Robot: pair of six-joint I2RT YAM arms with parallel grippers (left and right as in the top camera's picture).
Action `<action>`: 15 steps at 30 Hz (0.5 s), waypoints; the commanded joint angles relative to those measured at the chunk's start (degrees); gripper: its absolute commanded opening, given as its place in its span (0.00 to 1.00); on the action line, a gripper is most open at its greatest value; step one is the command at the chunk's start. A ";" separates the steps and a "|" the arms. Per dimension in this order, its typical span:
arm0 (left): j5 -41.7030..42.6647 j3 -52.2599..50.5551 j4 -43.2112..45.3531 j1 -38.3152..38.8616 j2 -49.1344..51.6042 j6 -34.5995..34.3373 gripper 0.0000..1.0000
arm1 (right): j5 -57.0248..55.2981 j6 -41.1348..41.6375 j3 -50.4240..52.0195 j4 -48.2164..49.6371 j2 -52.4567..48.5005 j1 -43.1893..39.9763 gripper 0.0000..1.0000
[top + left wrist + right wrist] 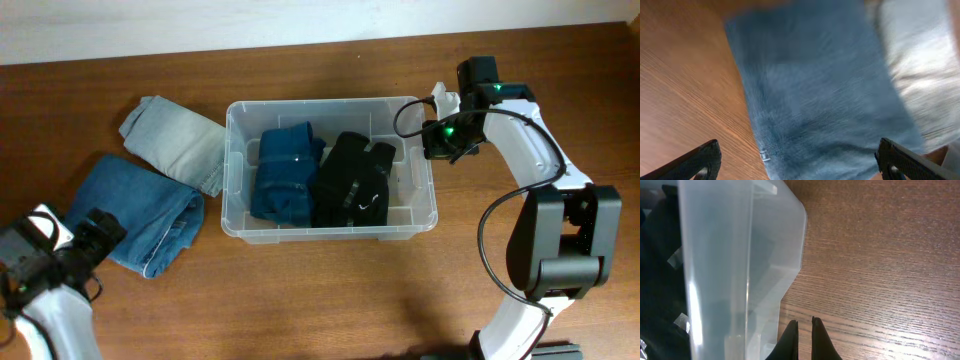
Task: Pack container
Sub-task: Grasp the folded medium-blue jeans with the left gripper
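The clear plastic container [431, 190] stands mid-table and holds folded dark blue jeans [285, 175] and a folded black garment [352, 182]. My right gripper [441, 122] is just outside its right wall. In the right wrist view its fingers [805, 325] are shut and empty, low over the wood beside the container's corner [790, 245]. My left gripper [105, 228] is at the near end of folded blue jeans [140, 212] lying on the table. In the left wrist view its fingers [802, 160] are wide open, spanning those jeans [815, 90].
Folded pale grey-blue jeans [175, 140] lie behind the blue ones, touching the container's left side, and also show in the left wrist view [920, 60]. Bare wood [880, 270] lies to the right of the container.
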State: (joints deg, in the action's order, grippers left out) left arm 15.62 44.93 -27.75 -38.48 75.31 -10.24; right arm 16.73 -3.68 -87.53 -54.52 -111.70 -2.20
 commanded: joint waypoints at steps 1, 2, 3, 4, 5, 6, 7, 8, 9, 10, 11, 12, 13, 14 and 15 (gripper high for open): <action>6.93 0.22 1.95 -1.53 8.57 -1.01 0.99 | 0.63 -0.87 0.09 -0.15 0.42 0.63 0.05; 8.83 0.22 3.89 -1.60 11.26 -0.09 0.99 | 0.63 -0.87 0.09 -0.15 0.42 0.63 0.05; 11.78 0.22 5.99 -1.60 13.70 1.79 0.99 | 0.63 -0.85 0.09 -0.15 0.42 0.63 0.05; 14.25 0.22 7.54 -1.57 15.50 3.02 0.99 | 0.63 -0.85 0.09 -0.15 0.42 0.63 0.05; 17.03 0.22 9.18 -1.55 17.29 3.87 0.99 | 0.63 -0.85 0.09 -0.15 0.42 0.63 0.05; 18.73 0.22 10.58 -1.55 18.88 4.11 0.99 | 0.63 -0.85 0.09 -0.22 0.42 0.63 0.05; 19.76 0.22 11.89 -1.55 20.37 4.09 0.99 | 0.63 -0.83 0.09 -0.33 0.42 0.63 0.05; 19.87 0.22 12.85 -1.53 21.57 4.09 0.99 | 0.63 -0.83 0.09 -0.48 0.42 0.63 0.05; 19.91 0.22 13.42 -1.49 22.27 4.07 0.99 | 0.63 -0.83 0.09 -0.55 0.42 0.63 0.05; 20.11 0.22 14.62 -1.49 23.43 4.09 1.00 | 0.63 -0.85 0.09 -0.61 0.42 0.63 0.05; 20.28 0.22 15.15 -1.46 23.87 4.07 0.99 | 0.63 -0.85 0.09 -0.61 0.42 0.63 0.05; 20.50 0.22 15.74 -1.42 24.48 4.09 0.99 | 0.63 -0.85 0.09 -0.61 0.42 0.63 0.05; 20.90 0.22 16.04 -1.42 24.92 4.09 0.94 | 0.63 -0.83 0.09 -0.59 0.42 0.63 0.05; 21.57 0.22 16.11 -1.44 25.03 4.07 0.89 | 0.63 -0.83 0.09 -0.59 0.42 0.63 0.05; 22.32 0.22 16.22 -1.44 25.03 4.07 0.66 | 0.63 -0.83 0.09 -0.59 0.42 0.63 0.05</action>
State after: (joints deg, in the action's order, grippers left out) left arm 32.77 45.34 -11.38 -40.27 98.06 -7.09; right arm 16.60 -3.70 -87.53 -55.09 -111.72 -2.20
